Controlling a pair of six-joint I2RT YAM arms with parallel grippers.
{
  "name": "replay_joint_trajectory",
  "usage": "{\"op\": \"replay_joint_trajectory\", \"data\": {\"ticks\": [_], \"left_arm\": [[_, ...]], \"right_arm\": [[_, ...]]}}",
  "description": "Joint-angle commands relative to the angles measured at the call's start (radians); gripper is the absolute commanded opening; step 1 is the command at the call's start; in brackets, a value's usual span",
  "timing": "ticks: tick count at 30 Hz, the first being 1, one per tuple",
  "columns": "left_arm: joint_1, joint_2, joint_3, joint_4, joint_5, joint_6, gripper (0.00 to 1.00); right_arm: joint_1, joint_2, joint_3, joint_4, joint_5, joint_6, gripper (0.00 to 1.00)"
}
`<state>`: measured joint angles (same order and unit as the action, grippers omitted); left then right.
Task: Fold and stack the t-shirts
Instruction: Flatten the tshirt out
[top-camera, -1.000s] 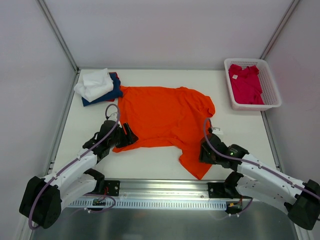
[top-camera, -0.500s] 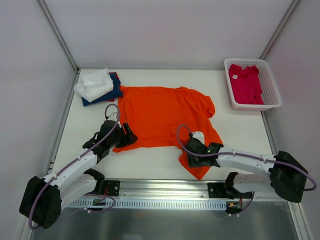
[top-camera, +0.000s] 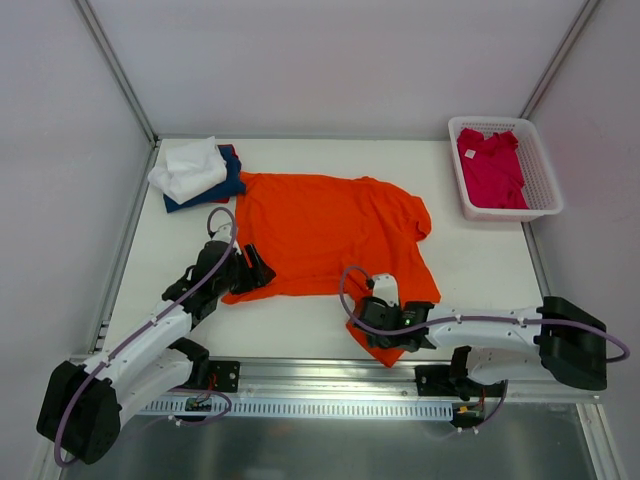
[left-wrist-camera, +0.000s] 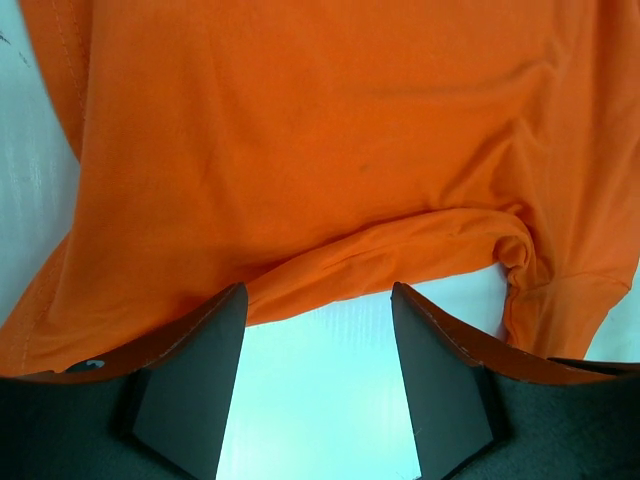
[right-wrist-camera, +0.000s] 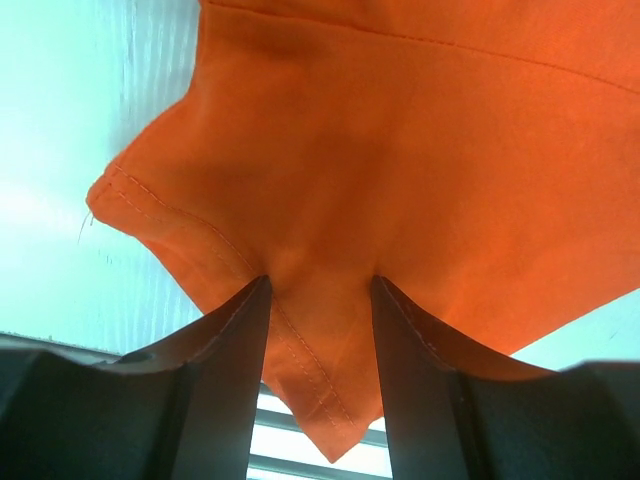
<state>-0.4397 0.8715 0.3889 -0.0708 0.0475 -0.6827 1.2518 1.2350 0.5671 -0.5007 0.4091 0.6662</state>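
The orange shirt (top-camera: 330, 230) lies spread on the white surface (top-camera: 480, 270). The right pincer (top-camera: 385, 325) is part open over its near right corner, with cloth lying flat beneath the fingers. The left pincer (top-camera: 258, 270) sits at its near left hem, fingers apart over bare surface. A white shirt (top-camera: 188, 165) on a navy shirt (top-camera: 228, 185) lies at its far left corner. Off to its far right, a crimson shirt (top-camera: 490, 165) sits in a basket (top-camera: 545, 190).
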Motion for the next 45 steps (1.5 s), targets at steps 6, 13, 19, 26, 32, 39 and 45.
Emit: {"op": "replay_joint_trajectory", "data": {"ticks": [6,13,19,26,32,39,45], "left_arm": [[-0.008,-0.025,0.001,-0.007,0.006,0.029,0.6],[-0.01,-0.025,0.001,-0.009,0.009,0.035,0.61],[-0.01,-0.026,0.007,-0.011,0.011,0.037,0.61],[-0.01,0.004,0.103,-0.009,-0.009,0.055,0.62],[-0.008,0.061,0.244,-0.012,-0.041,0.115,0.64],[0.05,0.179,0.387,-0.006,-0.094,0.176,0.67],[0.147,0.319,0.456,0.031,-0.006,0.192,0.66]], "right_arm": [[0.178,-0.133,-0.085,-0.282,-0.009,0.318,0.48],[0.34,-0.144,-0.023,-0.467,0.03,0.526,0.48],[0.396,-0.097,0.054,-0.539,0.074,0.532,0.48],[0.321,0.006,0.385,-0.624,0.299,0.307,0.52],[0.178,0.029,0.556,-0.607,0.434,0.07,0.55],[-0.142,-0.057,0.53,-0.31,0.306,-0.267,0.56],[-0.332,0.061,0.6,-0.211,0.202,-0.442,0.56]]}}
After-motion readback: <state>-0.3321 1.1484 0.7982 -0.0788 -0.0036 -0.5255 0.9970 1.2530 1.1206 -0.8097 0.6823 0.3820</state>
